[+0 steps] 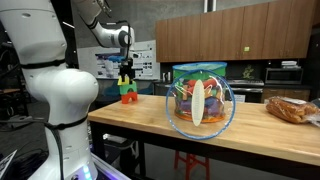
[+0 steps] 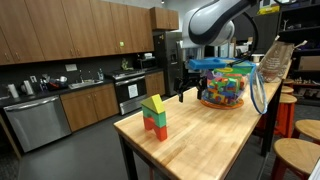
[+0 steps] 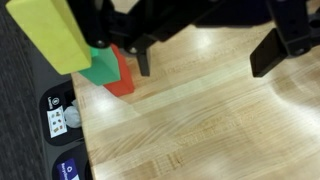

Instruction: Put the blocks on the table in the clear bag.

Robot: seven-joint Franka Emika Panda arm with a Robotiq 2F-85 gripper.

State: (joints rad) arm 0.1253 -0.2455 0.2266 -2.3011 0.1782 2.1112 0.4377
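A small stack of blocks stands near the end of the table (image 1: 140, 122): a yellow block (image 3: 48, 35) on top, then green (image 3: 104, 68), then red (image 3: 122, 86). The stack shows in both exterior views (image 1: 127, 92) (image 2: 154, 118). My gripper (image 3: 207, 60) is open and empty, hovering well above the wood beside the stack; it also shows in the exterior views (image 1: 126, 74) (image 2: 191, 92). The clear bag (image 1: 200, 100) (image 2: 228, 85), teal-rimmed with colourful items inside, stands further along the table.
A smaller bag of orange-brown contents (image 1: 290, 108) lies at the far end of the table. Wooden stools (image 2: 296, 152) stand along one long side. Kitchen cabinets and a dishwasher (image 2: 35, 120) line the back wall. The table edge (image 3: 85, 130) runs close to the stack.
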